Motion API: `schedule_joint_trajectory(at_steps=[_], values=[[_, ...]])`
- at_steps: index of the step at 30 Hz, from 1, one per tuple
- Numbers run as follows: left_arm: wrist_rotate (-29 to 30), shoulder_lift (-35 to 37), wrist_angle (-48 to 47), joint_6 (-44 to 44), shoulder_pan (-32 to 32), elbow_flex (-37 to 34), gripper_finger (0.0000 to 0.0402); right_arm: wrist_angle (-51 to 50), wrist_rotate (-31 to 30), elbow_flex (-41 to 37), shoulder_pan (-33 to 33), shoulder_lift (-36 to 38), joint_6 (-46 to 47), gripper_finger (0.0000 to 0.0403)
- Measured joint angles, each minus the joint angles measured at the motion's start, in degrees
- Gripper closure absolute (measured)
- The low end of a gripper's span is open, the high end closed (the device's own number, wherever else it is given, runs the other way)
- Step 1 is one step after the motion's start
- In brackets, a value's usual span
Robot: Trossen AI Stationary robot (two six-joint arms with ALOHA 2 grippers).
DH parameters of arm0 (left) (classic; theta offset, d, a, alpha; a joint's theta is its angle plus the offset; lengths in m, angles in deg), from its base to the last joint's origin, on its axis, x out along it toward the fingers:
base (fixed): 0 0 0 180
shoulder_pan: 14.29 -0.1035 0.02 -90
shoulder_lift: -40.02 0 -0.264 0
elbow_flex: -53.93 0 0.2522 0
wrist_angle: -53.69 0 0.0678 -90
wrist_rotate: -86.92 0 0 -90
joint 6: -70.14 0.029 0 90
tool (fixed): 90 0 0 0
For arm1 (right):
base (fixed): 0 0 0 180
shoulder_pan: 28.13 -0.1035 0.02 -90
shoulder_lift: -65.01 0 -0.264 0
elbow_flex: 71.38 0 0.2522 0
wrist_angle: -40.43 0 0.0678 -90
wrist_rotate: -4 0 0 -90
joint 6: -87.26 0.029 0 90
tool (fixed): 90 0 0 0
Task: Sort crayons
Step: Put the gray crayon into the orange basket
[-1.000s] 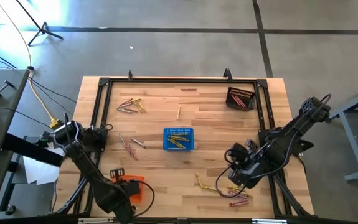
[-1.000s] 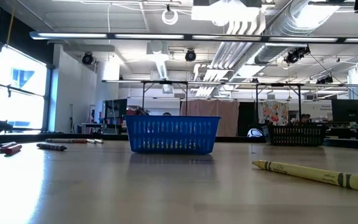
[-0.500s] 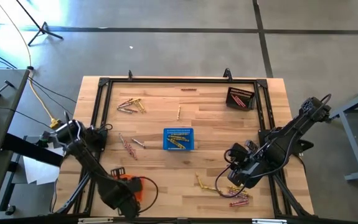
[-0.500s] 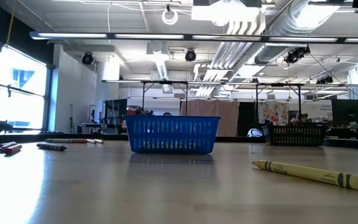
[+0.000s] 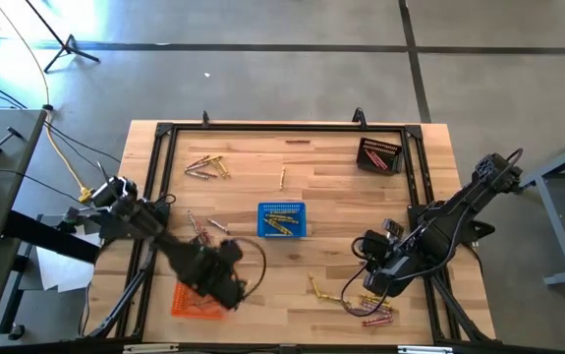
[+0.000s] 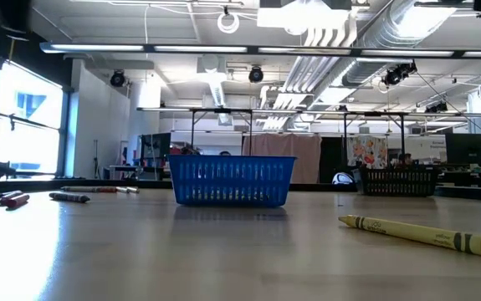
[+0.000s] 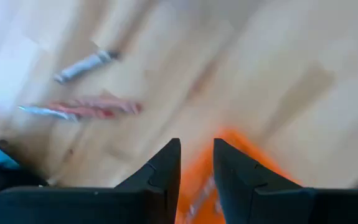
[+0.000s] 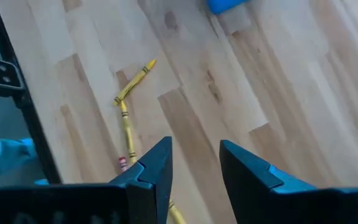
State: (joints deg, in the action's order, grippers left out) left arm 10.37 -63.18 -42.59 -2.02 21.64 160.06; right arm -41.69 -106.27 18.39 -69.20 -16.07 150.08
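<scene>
Crayons lie scattered on the wooden table: a cluster (image 5: 206, 167) at the far left, a red pair (image 5: 200, 233) left of the blue basket (image 5: 282, 219), and a yellow and red heap (image 5: 353, 300) at the near right. My left gripper (image 5: 231, 285) hangs open just right of the orange basket (image 5: 196, 301), with nothing between its fingers (image 7: 166, 163). The left wrist view shows the red pair (image 7: 85, 109) and the orange basket (image 7: 244, 155). My right gripper (image 5: 368, 280) hovers open just beyond the near-right heap, over bare wood.
A dark basket (image 5: 378, 155) holding crayons stands at the far right. Single crayons lie at the far edge (image 5: 298, 142) and behind the blue basket (image 5: 282, 177). A black frame (image 5: 164, 133) rims the table. In the low view a yellow crayon (image 6: 424, 234) lies close to the camera.
My left gripper has risen from over the orange basket at the near left edge and swung toward the table's right and far side, toward the middle. The basket stays in place and is still partly covered.
</scene>
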Motion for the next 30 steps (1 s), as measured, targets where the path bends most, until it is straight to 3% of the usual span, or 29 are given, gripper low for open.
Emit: schedule_joint_trajectory(at_steps=[7,9,14,20,23,30], values=[[3.68,0.33,-0.16,0.39,-10.07,-5.95,0.0323,-0.02,-1.38,0.0,4.78,0.0,-9.31,0.0286],[3.31,0.3,0.1,4.01,-12.6,-8.92,0.0323,-0.04,-1.29,0.0,6.59,0.0,-12.24,0.0286],[-3.08,0.28,3.52,28.77,-16.74,-16.32,0.0323,-0.07,-0.75,0.0,11.27,0.02,-18.22,0.0286],[-6.81,0.29,10.84,56.88,-21.29,-24.64,0.0323,-0.11,-0.71,0.0,17.47,0.02,-22.44,0.0286],[-9.33,1.05,15.53,63.87,-24.2,-29.04,0.0323,-0.11,-0.68,0.0,20.77,0.02,-23.36,0.0286],[-9.7,5.74,22.1,71.14,-31.36,-35.4,0.0323,-0.01,-0.64,0.0,28.07,0.02,-23.74,0.0286]])
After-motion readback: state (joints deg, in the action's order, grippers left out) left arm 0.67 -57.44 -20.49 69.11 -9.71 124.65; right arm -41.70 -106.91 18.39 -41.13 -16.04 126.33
